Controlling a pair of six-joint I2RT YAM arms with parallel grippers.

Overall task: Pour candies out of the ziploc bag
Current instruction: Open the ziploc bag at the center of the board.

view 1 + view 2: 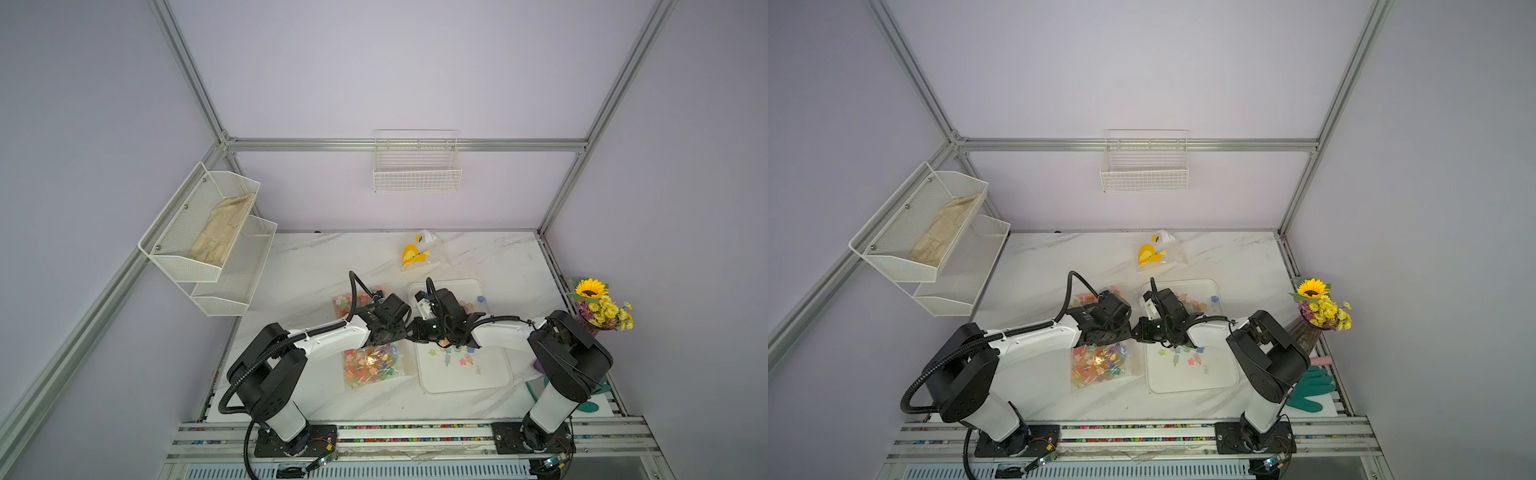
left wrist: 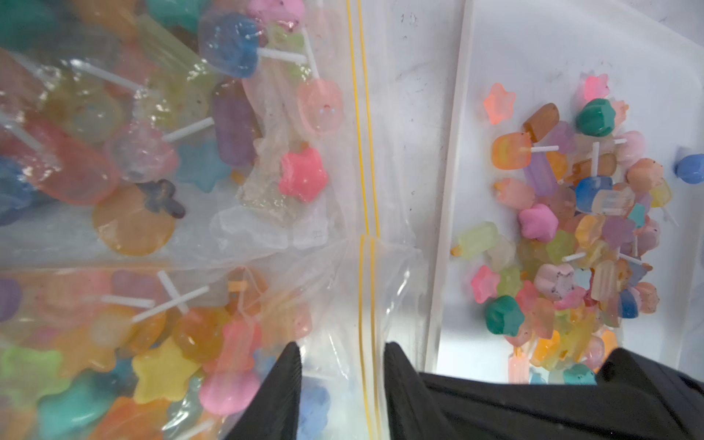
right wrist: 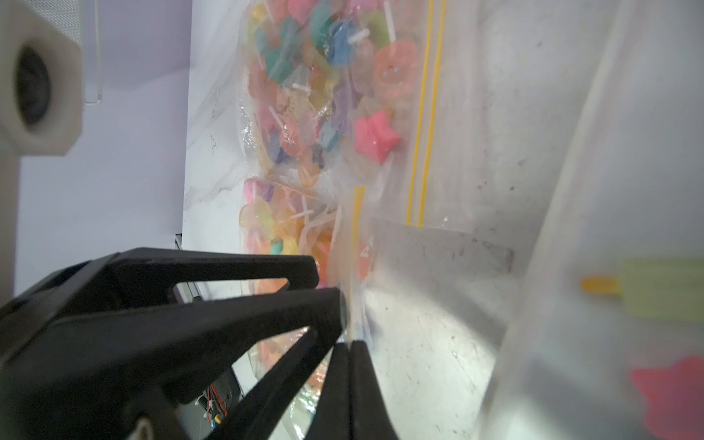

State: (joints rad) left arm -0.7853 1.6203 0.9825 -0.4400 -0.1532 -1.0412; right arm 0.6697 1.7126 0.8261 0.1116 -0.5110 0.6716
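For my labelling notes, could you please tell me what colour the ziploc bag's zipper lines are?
Yellow double zipper lines; clearest in the left wrist view.

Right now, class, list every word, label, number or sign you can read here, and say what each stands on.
"P…": white lettering on the clear plastic zip bag of coloured candies; first letter only, unsure; rest blurred.
Faint grey print on the second clear plastic zip bag: too small to read.
Black mark on the yellow piece in the small clear packet: too small.
Nothing else legible.
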